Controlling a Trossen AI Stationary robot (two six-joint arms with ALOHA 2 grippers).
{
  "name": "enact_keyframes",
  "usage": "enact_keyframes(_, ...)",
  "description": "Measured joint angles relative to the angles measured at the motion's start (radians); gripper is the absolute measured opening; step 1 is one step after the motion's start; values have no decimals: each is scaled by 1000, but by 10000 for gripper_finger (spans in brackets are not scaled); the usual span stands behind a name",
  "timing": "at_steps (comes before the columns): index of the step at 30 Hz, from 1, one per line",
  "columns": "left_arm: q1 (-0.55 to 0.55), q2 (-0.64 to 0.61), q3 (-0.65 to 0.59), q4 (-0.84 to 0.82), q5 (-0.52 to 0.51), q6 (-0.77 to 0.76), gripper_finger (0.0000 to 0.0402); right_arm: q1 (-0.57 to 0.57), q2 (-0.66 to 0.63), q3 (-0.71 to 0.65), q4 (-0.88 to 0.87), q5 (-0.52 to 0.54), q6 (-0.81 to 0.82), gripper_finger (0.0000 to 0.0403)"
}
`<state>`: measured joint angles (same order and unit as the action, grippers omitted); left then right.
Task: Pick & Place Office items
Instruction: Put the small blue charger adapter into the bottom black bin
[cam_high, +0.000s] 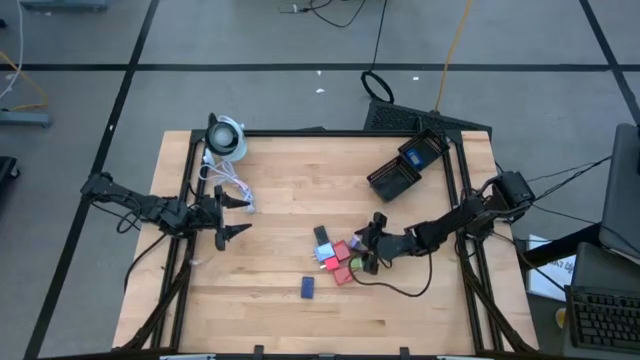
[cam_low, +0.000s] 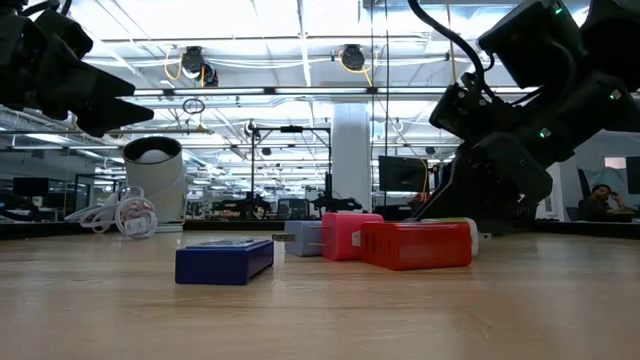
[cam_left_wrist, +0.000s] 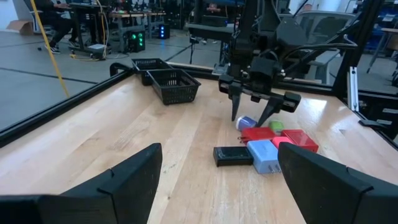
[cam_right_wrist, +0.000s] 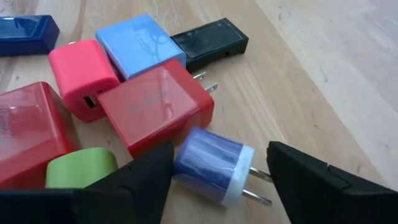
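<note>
Wooden tabletop (cam_high: 280, 180), from left: the left gripper (cam_high: 232, 216) waits near the left edge with its fingers spread and nothing between them, just beside a white coiled cable (cam_high: 228, 186) and a round white-and-black device (cam_high: 226, 138). Toward the middle, a dark blue block (cam_high: 308, 288) lies alone, apart from a cluster of a black block (cam_high: 322, 236), a pale blue charger (cam_right_wrist: 140, 45), a pink one (cam_right_wrist: 83, 76), two red ones (cam_right_wrist: 155, 106) and a green piece (cam_right_wrist: 81, 168). At the cluster's right side the right gripper (cam_high: 372, 243) hovers low, jaws parted astride a blue round plug adapter (cam_right_wrist: 212, 165) lying on its side, not yet clamped. Small, rigid and glossy, it is probably light and prone to slipping; squeezing the barrel's sides, clear of the prongs, looks safest. Black baskets (cam_high: 405, 165) sit at the far right.
</note>
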<state>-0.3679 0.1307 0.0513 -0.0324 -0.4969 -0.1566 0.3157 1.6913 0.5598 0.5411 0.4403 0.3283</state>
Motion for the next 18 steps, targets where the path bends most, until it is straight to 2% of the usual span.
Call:
enact_keyframes(7,0,0,0,0,0,0,324,-7,-1,0,8,-68,0,157)
enact_keyframes(13,0,0,0,0,0,0,324,-8,-11,0,-2,-78,-21,155)
enact_keyframes(18,0,0,0,0,0,0,324,-27,-148,-2,-76,-85,-64,155)
